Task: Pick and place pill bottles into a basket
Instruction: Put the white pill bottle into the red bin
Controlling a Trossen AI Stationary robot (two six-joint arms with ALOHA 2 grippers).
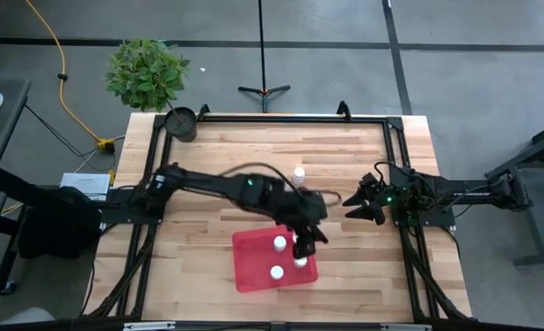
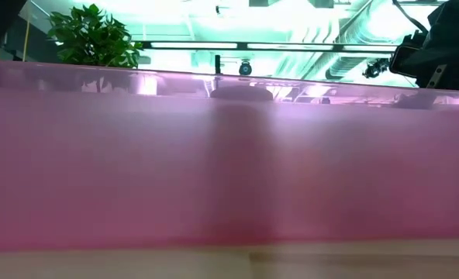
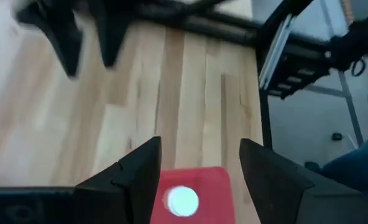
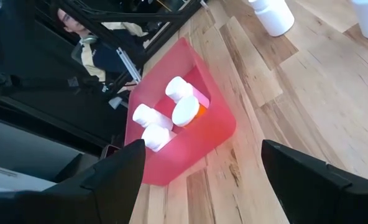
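Observation:
The red tray (image 1: 254,267) lies near the table's front edge, and its wall fills the low view (image 2: 229,155). Several white-capped pill bottles (image 4: 185,112) stand in it, one with an orange body (image 4: 201,111). One more bottle (image 1: 299,173) stands on the table farther back, and the right wrist view shows two bottles on the wood (image 4: 274,15). My left gripper (image 1: 307,241) hangs open over the tray's right part, its fingers on either side of a white cap (image 3: 183,201) below them, not touching it. My right gripper (image 1: 355,207) is open and empty, right of the tray.
A plant in a dark round pot (image 1: 181,122) stands at the table's far left corner. Black frame rails (image 1: 396,147) run along the table's edges. A person (image 4: 100,56) shows beyond the table in the right wrist view.

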